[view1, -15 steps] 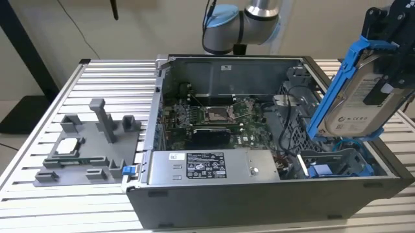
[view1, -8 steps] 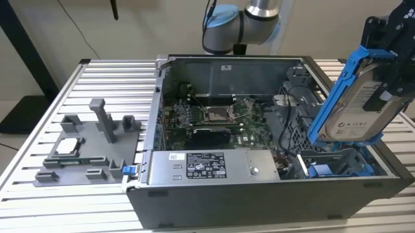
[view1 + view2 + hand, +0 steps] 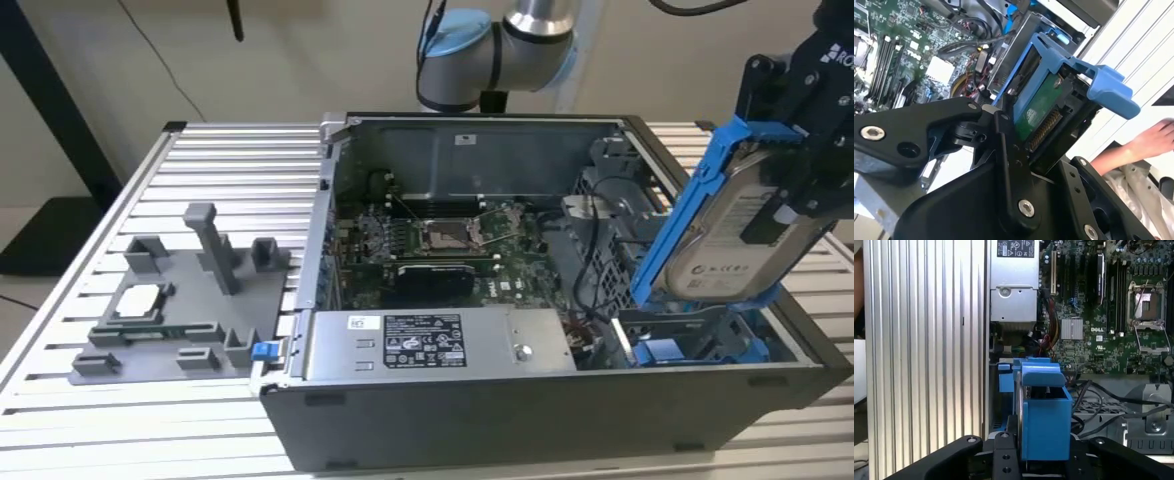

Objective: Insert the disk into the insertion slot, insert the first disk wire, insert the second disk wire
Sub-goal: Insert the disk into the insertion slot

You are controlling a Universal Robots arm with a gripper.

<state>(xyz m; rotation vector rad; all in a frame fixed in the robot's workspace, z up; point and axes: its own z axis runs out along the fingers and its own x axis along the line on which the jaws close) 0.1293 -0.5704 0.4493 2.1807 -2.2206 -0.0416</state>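
The disk [image 3: 727, 235], silver-grey in a bright blue carrier, hangs nearly on edge over the case's corner at the exterior view's right. My gripper [image 3: 790, 185] is shut on it from above, its black fingers [image 3: 1004, 130] clamping the two flat sides. The second wrist view shows the disk's green circuit board [image 3: 1040, 107] and blue end tab [image 3: 1106, 85]. The insertion slot [image 3: 694, 348], a grey bay with blue rails, lies just under the disk's lower end. In the first wrist view the carrier [image 3: 1044, 415] stands over the slot's blue rail [image 3: 1004, 377]. Black cables [image 3: 603, 225] lie loose beside the bay.
The open computer case [image 3: 534, 400] rests on a ribbed metal table [image 3: 240, 160]. Inside are the motherboard [image 3: 447, 240] and a grey power supply box [image 3: 427, 345]. A grey fixture block [image 3: 187, 300] sits at the exterior view's left. A person's hand [image 3: 1154, 140] is beside the case.
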